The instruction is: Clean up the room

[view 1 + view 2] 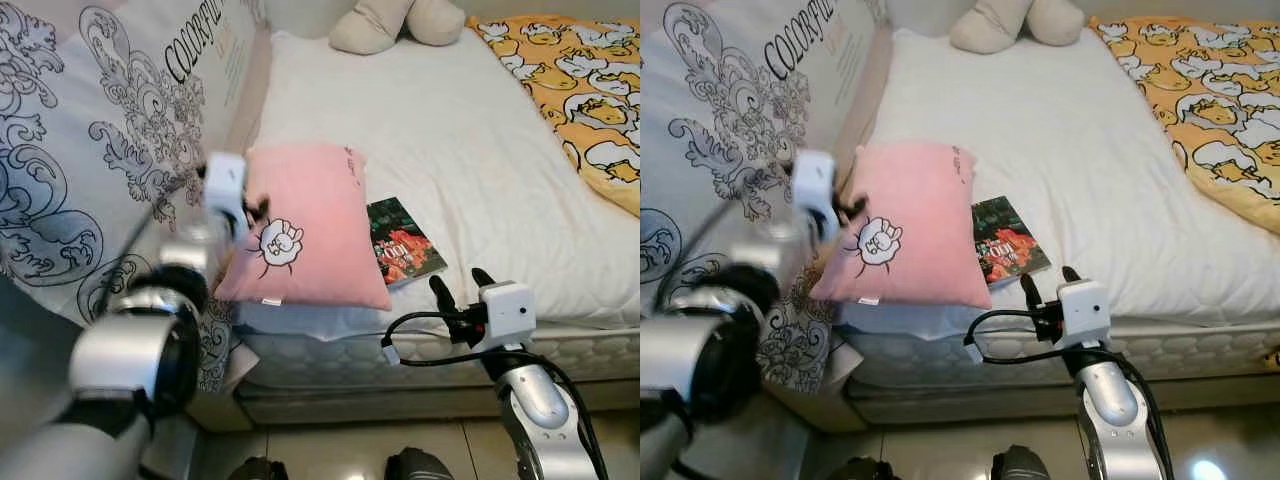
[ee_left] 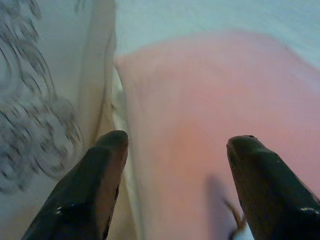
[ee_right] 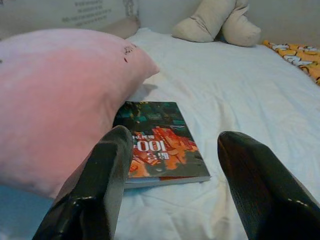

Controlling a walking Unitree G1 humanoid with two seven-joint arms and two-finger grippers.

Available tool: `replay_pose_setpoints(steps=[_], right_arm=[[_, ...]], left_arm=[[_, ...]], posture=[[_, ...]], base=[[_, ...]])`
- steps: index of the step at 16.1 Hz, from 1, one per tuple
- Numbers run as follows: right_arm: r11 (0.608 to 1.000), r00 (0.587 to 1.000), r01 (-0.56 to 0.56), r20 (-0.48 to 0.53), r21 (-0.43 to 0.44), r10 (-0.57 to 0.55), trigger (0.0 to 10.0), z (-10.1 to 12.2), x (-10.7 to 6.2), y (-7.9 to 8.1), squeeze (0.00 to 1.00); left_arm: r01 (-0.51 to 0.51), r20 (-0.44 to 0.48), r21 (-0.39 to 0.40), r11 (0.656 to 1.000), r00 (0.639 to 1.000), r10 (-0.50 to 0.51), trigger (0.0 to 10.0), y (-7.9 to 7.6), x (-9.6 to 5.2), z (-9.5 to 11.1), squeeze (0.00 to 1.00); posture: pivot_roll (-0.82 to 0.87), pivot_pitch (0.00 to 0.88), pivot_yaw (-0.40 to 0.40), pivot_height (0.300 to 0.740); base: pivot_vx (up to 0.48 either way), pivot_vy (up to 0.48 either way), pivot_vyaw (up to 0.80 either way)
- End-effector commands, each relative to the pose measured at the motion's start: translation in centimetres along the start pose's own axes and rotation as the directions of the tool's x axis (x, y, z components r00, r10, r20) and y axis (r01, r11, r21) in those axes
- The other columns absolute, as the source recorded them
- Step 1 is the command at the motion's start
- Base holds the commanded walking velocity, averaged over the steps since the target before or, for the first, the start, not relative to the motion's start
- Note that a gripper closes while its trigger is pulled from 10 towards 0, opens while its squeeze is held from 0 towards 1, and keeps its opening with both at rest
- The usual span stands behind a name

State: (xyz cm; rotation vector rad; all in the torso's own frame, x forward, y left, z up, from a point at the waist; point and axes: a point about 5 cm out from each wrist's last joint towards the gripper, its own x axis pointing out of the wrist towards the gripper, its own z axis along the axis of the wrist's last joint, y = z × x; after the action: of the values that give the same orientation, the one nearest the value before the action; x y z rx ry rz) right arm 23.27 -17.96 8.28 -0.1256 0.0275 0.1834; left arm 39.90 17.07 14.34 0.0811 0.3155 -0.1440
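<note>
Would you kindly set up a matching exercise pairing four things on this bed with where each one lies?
Things:
1. pink pillow
2. book
3. plush toy
4. yellow blanket

Places:
A. at the far end of the bed
B. along the bed's right side
C. at the near edge, beside the patterned cushion
D. flat on the sheet, just right of the pillow

Pairs: 1-C, 2-D, 3-A, 4-B
</note>
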Motion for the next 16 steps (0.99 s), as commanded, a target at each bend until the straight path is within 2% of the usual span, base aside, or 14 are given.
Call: replay_pose_setpoints(steps=[1,2,3,4,6,8,10,11,12,13,16], right_arm=[[0.999,0.999,-0.031,0.034,0.020,0.030,10.0,1.0,0.3,0.4,0.00],[0.999,0.999,-0.041,0.037,0.015,0.040,10.0,1.1,0.3,0.5,0.00],[0.998,0.998,-0.055,0.036,0.015,0.055,10.0,1.1,0.2,0.6,0.00],[0.998,0.998,-0.061,0.035,0.013,0.060,10.0,1.1,0.2,0.6,0.00],[0.998,0.997,-0.070,0.033,0.010,0.069,10.0,1.1,0.2,0.6,0.00],[0.997,0.997,-0.076,0.032,0.013,0.076,10.0,1.3,0.1,0.8,0.00],[0.997,0.996,-0.081,0.030,0.013,0.081,10.0,1.4,-0.2,0.9,0.00],[0.997,0.996,-0.081,0.030,0.011,0.081,10.0,1.5,-0.3,0.9,0.00],[0.997,0.996,-0.079,0.031,0.010,0.079,10.0,1.6,-0.2,0.8,0.00],[0.997,0.997,-0.076,0.031,0.009,0.075,10.0,1.6,-0.2,0.7,0.00],[0.997,0.997,-0.074,0.028,0.017,0.073,10.0,1.8,-0.3,0.9,0.00]], left_arm=[[0.009,-0.028,-0.021,1.000,1.000,-0.010,10.0,0.3,0.0,0.1,1.00],[0.015,-0.042,-0.034,0.999,0.999,-0.017,10.0,0.3,0.0,0.0,1.00],[0.033,-0.073,-0.086,0.996,0.997,-0.039,10.0,0.2,0.0,-0.2,1.00],[0.040,-0.089,-0.089,0.995,0.995,-0.048,10.0,0.0,0.0,-0.4,1.00],[0.045,-0.153,-0.065,0.997,0.987,-0.055,10.0,-0.3,-0.1,-1.4,1.00],[0.029,-0.210,0.002,1.000,0.977,-0.028,10.0,-0.5,-0.2,-2.7,1.00],[0.025,-0.252,-0.013,1.000,0.967,-0.028,10.0,-1.0,-0.3,-4.1,1.00],[0.013,-0.274,-0.054,0.998,0.961,-0.028,10.0,-1.5,-0.4,-5.2,0.20],[0.022,-0.294,-0.051,0.998,0.955,-0.036,10.0,-2.0,-0.5,-5.8,0.00],[0.026,-0.317,-0.018,0.999,0.948,-0.031,10.0,-2.3,-0.6,-6.5,0.00],[0.010,-0.353,-0.056,0.998,0.935,-0.029,10.0,-2.5,-0.9,-7.9,0.00]], posture=[[-0.23,0.000,0.088,0.704],[-0.23,0.000,0.085,0.704],[-0.23,0.000,0.084,0.704],[-0.23,0.000,0.084,0.704],[-0.24,0.000,0.086,0.704],[-0.26,0.007,0.089,0.704],[-0.28,0.016,0.095,0.704],[-0.29,0.017,0.094,0.704],[-0.30,0.017,0.095,0.704],[-0.31,0.016,0.095,0.704],[-0.31,0.017,0.099,0.704]], base=[[0.000,0.000,0.00],[0.000,0.000,0.00],[0.000,0.000,0.00],[0.000,0.000,0.00],[0.000,0.000,0.00],[0.000,0.000,0.00],[0.000,0.000,0.00],[0.000,0.000,0.00],[0.000,0.000,0.00],[0.000,0.000,0.00],[0.000,0.000,0.00]])
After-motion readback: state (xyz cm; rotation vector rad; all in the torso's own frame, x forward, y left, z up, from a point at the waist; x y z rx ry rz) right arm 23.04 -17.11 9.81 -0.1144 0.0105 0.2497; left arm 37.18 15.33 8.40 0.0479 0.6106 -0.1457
